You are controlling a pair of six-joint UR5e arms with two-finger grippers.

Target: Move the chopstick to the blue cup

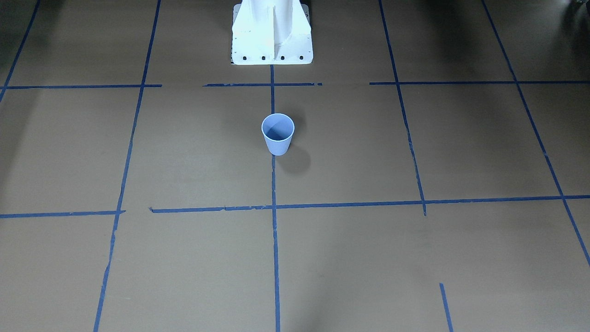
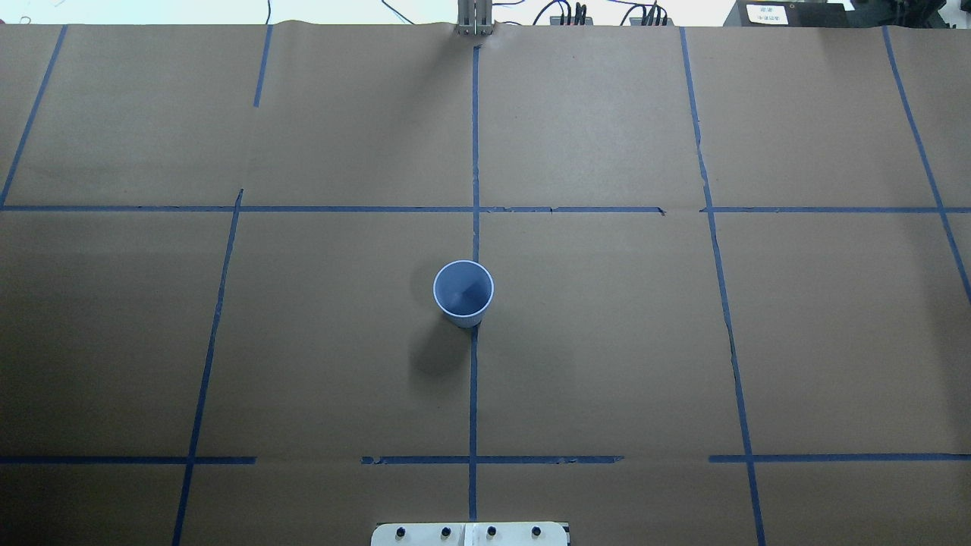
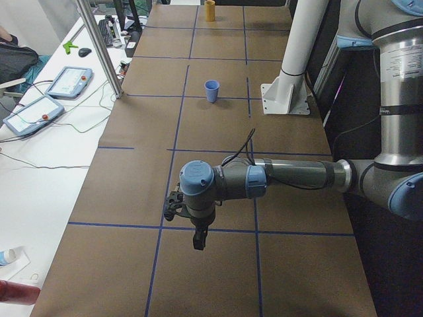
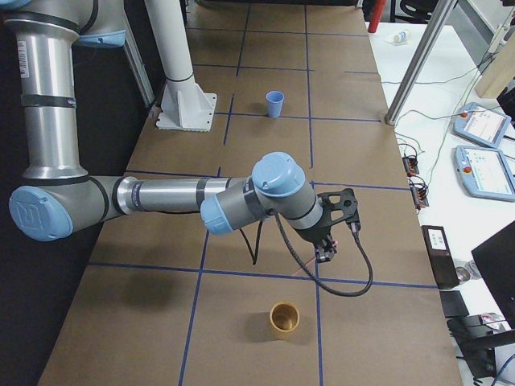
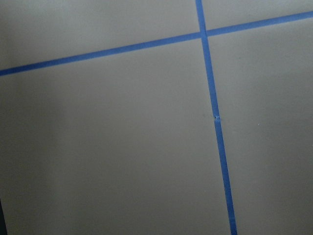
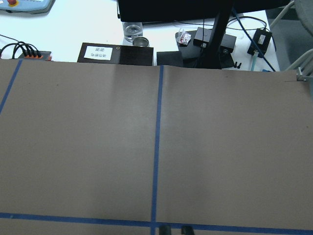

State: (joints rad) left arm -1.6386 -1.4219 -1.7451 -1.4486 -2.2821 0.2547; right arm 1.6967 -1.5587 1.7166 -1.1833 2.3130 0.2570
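Observation:
The blue cup (image 1: 278,133) stands upright and empty at the table's middle; it also shows in the overhead view (image 2: 463,292) and small in both side views (image 3: 211,90) (image 4: 274,104). My right gripper (image 4: 325,257) hovers far from it, near a tan cup. In the right wrist view its fingertips (image 6: 165,230) stand close together at the bottom edge. A faint thin pale pink chopstick (image 4: 308,270) slants down-left from them. My left gripper (image 3: 198,243) points down over bare table at the other end. I cannot tell whether it is open or shut.
An empty tan cup (image 4: 283,318) stands just in front of the right gripper, also far off in the exterior left view (image 3: 210,10). The white robot base (image 1: 272,39) is behind the blue cup. Teach pendants, cables and a pole (image 3: 99,49) lie off one long side of the table.

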